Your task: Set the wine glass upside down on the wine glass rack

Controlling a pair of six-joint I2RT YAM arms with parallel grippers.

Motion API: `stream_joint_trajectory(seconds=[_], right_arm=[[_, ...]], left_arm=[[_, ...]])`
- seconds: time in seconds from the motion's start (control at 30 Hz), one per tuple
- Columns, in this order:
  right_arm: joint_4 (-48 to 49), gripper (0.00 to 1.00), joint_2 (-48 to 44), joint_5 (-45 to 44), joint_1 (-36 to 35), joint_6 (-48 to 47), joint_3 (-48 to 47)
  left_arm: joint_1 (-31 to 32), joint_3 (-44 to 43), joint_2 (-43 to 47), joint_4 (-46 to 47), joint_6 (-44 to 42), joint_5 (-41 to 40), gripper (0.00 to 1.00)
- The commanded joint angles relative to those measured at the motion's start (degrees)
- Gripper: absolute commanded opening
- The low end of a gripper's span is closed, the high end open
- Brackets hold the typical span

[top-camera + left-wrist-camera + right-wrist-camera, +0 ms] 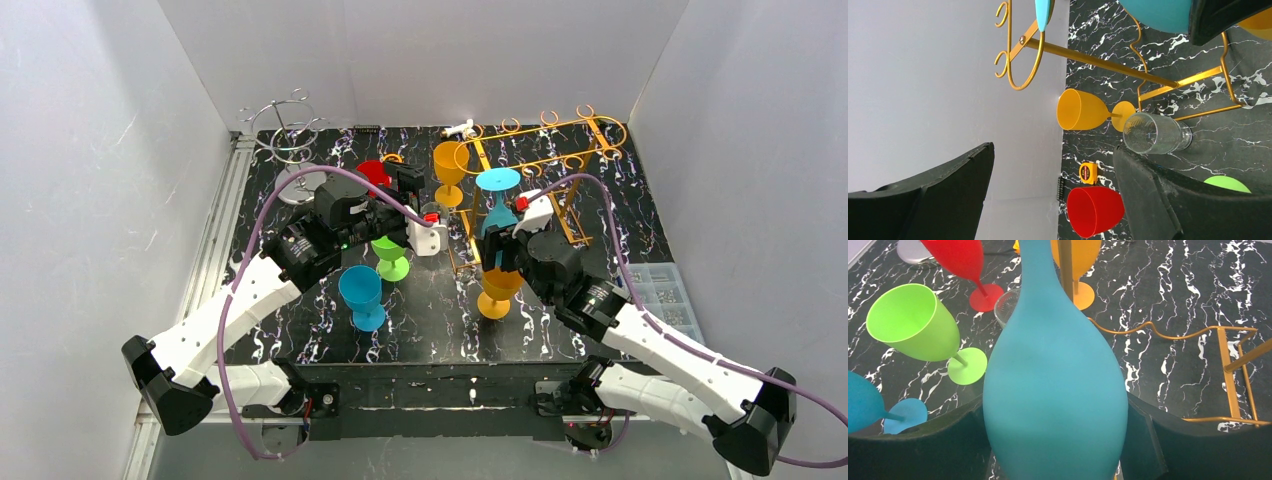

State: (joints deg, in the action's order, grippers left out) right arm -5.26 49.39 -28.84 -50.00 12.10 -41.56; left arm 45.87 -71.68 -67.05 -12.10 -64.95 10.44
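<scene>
A teal wine glass (1055,390) hangs upside down, foot (497,180) uppermost, at the front of the gold wine glass rack (545,145). My right gripper (1055,440) is shut on its bowl, one finger pressed against each side. In the left wrist view the foot (1043,12) sits edge-on beside a gold rail (1098,60); whether it rests on the rail I cannot tell. My left gripper (1053,195) stands open and empty over the middle of the table (425,215), next to a clear tumbler (1155,132).
Upright glasses stand around: green (388,250), blue (362,290), red (374,172), yellow (450,165) and orange (498,290) below the right wrist. A yellow tape measure (1088,172) lies near the red glass. A silver rack (290,135) stands back left, a parts box (665,290) at right.
</scene>
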Motion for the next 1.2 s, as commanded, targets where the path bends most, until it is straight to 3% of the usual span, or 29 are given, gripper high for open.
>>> stream_joint_trajectory(seconds=[0.0, 0.17, 0.57, 0.83, 0.93, 1.17], right_arm=[[4.1, 0.36, -0.5, 0.5, -0.4, 0.4, -2.8], [3.2, 0.36, -1.9, 1.8, -0.8, 1.4, -3.3], [11.5, 0.37, 1.9, -2.5, -0.9, -0.5, -1.3], [12.9, 0.44, 3.6, -3.2, -0.8, -1.2, 1.2], [13.5, 0.55, 4.0, -3.2, -0.8, -0.8, 2.3], [13.6, 0.93, 3.5, -3.6, -0.8, -0.3, 3.4]], left_arm=[[-0.2, 0.0, 1.9, -0.4, -0.1, -0.2, 0.88], [-0.2, 0.2, 1.6, 0.1, -0.3, 0.0, 0.88], [-0.2, 0.9, 2.8, -0.6, -0.7, -0.4, 0.88], [-0.2, 0.8, 3.1, -0.8, -0.6, -0.3, 0.88], [-0.2, 0.8, 3.1, -0.8, -0.6, -0.3, 0.88], [-0.2, 0.6, 3.3, -1.0, -0.7, -0.3, 0.88]])
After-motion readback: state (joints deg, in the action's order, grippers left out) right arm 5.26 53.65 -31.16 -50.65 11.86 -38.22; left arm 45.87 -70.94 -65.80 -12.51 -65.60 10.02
